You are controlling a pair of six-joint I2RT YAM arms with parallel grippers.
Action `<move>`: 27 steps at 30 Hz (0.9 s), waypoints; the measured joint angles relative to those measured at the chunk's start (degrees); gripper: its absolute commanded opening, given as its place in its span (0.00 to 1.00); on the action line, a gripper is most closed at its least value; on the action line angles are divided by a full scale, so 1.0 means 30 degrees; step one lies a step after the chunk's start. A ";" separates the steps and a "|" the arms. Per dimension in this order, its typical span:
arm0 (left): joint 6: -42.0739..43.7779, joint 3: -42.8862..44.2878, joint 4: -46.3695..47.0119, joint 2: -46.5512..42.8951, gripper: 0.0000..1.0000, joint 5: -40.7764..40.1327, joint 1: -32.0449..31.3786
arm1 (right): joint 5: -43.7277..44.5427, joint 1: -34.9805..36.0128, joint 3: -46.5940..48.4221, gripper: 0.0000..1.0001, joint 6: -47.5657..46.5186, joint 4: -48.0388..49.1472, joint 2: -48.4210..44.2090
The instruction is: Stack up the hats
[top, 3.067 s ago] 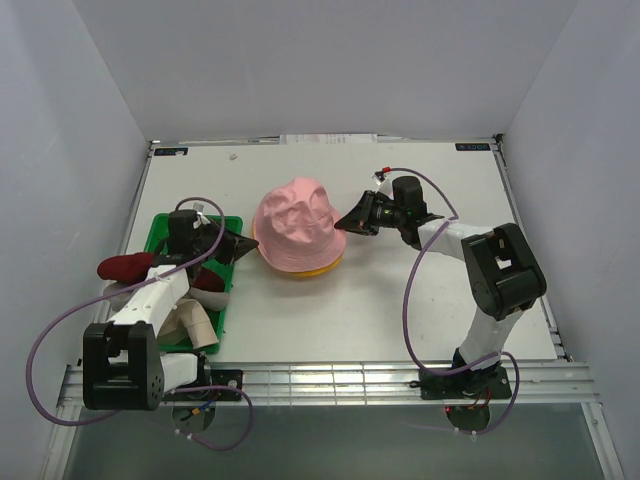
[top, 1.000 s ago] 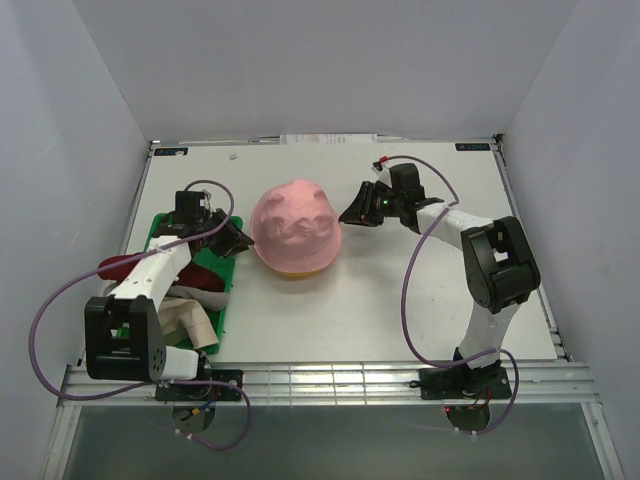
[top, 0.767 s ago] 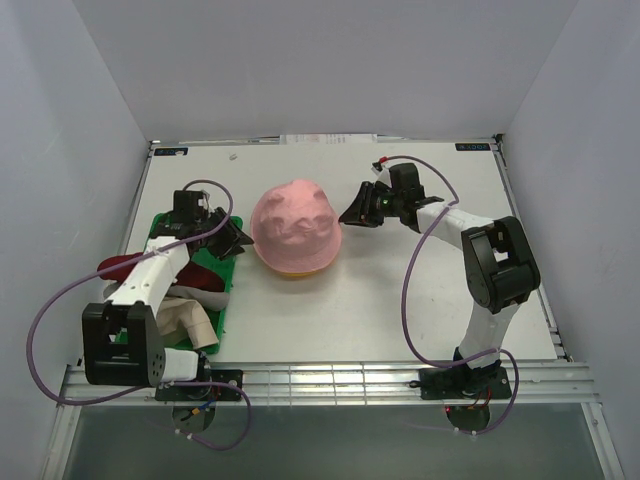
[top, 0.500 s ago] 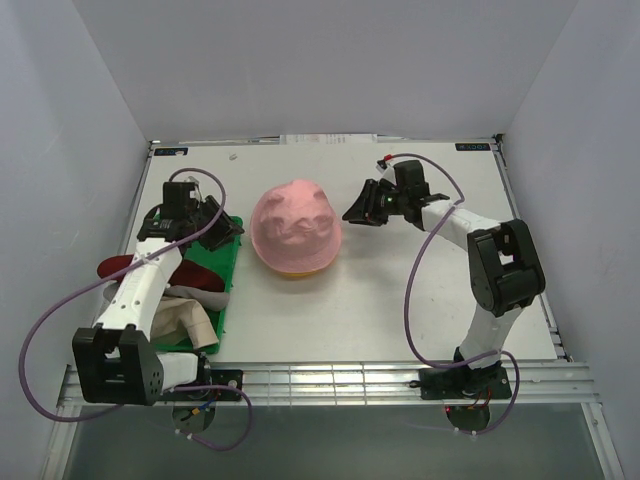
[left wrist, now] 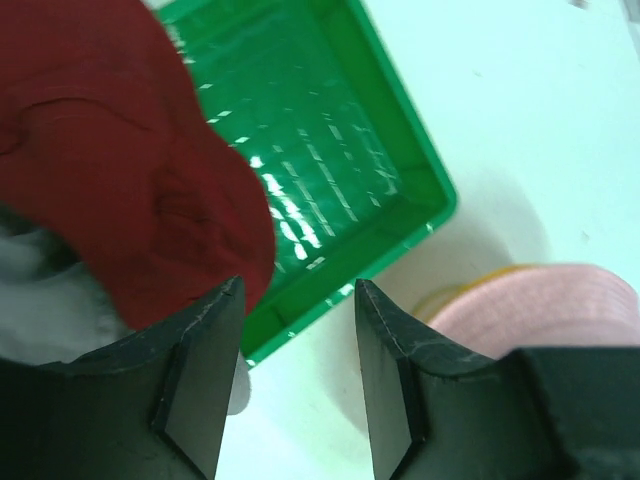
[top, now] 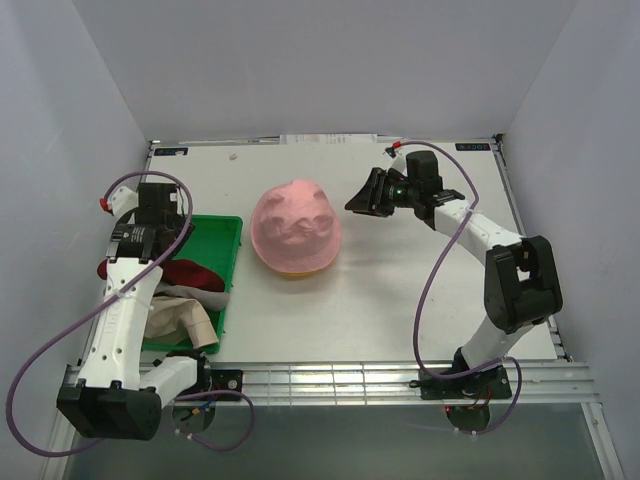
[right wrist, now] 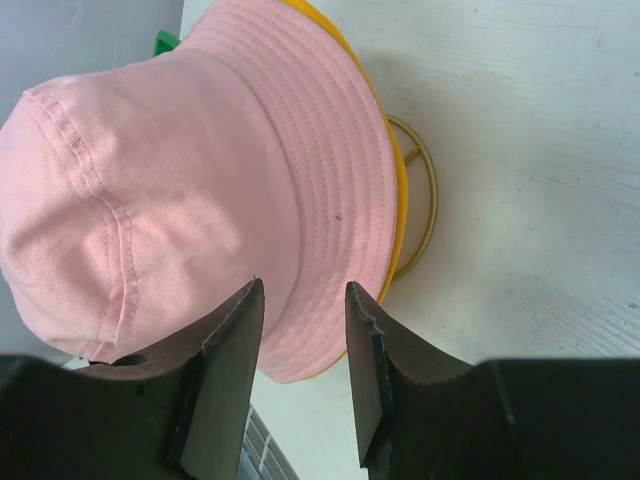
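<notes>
Pink hat [top: 296, 228] sits mid-frame atop the yellow-orange hat [right wrist: 400, 210]; right tool [right wrist: 302, 300] apart, empty. Left tool [left wrist: 298, 305] apart, empty, near the dark red hat [left wrist: 130, 190].

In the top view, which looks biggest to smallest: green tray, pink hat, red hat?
1. green tray
2. pink hat
3. dark red hat, only partly showing

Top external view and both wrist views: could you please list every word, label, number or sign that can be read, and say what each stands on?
No text can be read in any view.
Far-left black sticker: pale marks, too small to read.
Far-right black sticker: pale marks, too small to read.
Pink hat, dark red hat, green tray: no lettering shows.
</notes>
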 measured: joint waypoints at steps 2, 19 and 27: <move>-0.0714 0.0117 -0.0998 0.0182 0.61 -0.1086 0.0000 | -0.0080 0.0000 0.0000 0.45 -0.0022 -0.0109 -0.0124; -0.3818 -0.0131 -0.4874 0.0729 0.74 -0.4437 0.0000 | -0.0517 0.0000 -0.0015 0.44 -0.0189 -0.0495 -0.0357; -0.3738 -0.1042 -0.3657 0.1778 0.70 -0.4539 0.0029 | -0.0590 0.0000 -0.0058 0.43 -0.0211 -0.0495 -0.0357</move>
